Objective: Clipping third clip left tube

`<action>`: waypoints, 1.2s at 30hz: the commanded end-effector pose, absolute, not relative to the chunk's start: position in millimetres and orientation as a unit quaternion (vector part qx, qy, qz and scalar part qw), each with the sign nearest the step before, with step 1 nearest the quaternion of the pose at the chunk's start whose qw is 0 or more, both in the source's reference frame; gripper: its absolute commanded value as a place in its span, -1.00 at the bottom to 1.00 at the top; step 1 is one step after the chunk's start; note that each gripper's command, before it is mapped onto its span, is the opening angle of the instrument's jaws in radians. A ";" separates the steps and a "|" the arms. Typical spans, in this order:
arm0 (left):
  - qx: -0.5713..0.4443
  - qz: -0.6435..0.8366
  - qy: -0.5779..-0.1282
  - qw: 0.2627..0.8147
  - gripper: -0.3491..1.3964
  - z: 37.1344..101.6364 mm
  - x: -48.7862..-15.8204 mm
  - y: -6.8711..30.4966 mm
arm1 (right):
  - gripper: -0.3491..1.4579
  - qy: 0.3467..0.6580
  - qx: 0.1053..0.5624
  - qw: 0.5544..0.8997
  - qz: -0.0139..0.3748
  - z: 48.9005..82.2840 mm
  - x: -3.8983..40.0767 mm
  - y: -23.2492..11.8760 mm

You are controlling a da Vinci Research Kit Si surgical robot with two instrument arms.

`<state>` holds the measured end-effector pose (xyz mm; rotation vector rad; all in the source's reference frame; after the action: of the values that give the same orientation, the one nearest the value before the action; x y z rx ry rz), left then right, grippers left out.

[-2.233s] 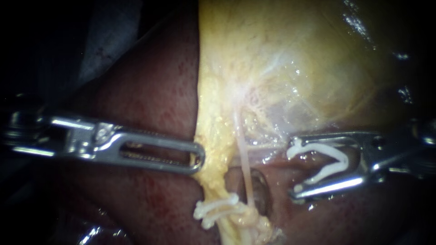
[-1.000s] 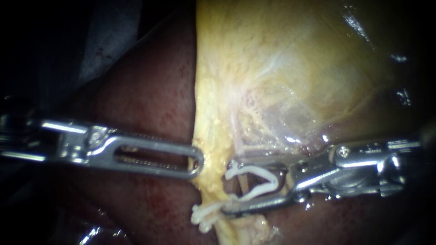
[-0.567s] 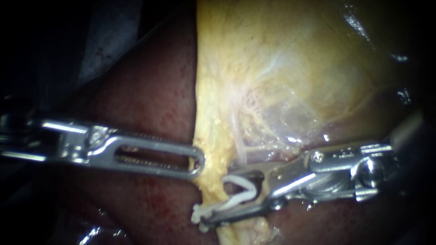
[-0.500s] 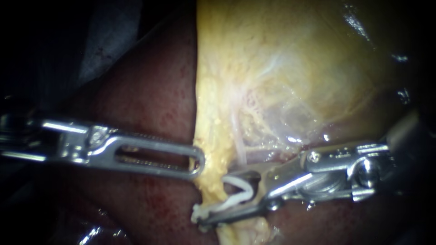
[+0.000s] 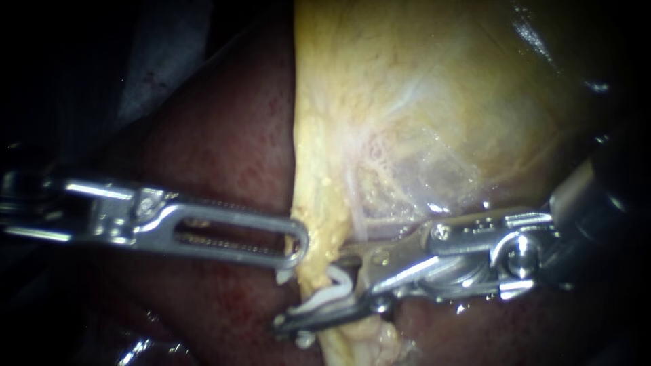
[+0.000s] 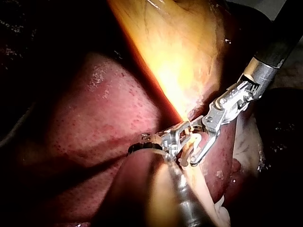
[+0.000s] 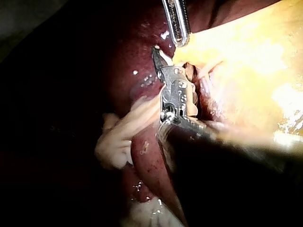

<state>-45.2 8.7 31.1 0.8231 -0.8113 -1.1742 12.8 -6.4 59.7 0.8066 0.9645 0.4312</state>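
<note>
The right instrument (image 5: pixel 324 293) is gripping a white clip (image 5: pixel 336 278) between both jaws, and the clip is straddling the left tube (image 5: pixel 313 268). The left instrument (image 5: pixel 293 245), jaws closed, is holding the yellow tissue in its tip beside the clip. Behind, the liver (image 5: pixel 224 156) and gallbladder (image 5: pixel 420 88) are lying exposed. Clip closure appears to be in hand. The next move is calling for a full squeeze across the tube, then opening the jaws clear.

Bright polished metal is seen on the left instrument (image 5: pixel 293 245) and the right instrument (image 5: pixel 313 298). The clip (image 5: pixel 333 290) is shown as smooth white plastic. Liver (image 5: pixel 224 149) and gallbladder (image 5: pixel 420 102) are coated in wet gloss.
</note>
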 end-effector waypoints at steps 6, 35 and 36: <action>0.366 -0.523 -0.361 0.680 -1.00 31.1 -45.2 8.7 | -0.02 0.448 0.375 0.787 0.201 59.6 12.8 -6.1; 0.366 -0.523 -0.362 0.680 -1.00 31.3 -45.2 8.7 | -0.64 0.431 0.400 0.771 0.245 58.4 12.4 -4.1; 0.366 -0.523 -0.362 0.680 -1.00 31.3 -45.2 8.7 | -0.75 0.430 0.402 0.770 0.247 58.4 12.3 -4.0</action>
<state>-45.2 8.7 31.3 0.8207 -0.8116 -1.1742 12.3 -4.0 58.4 0.8725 0.9336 0.5364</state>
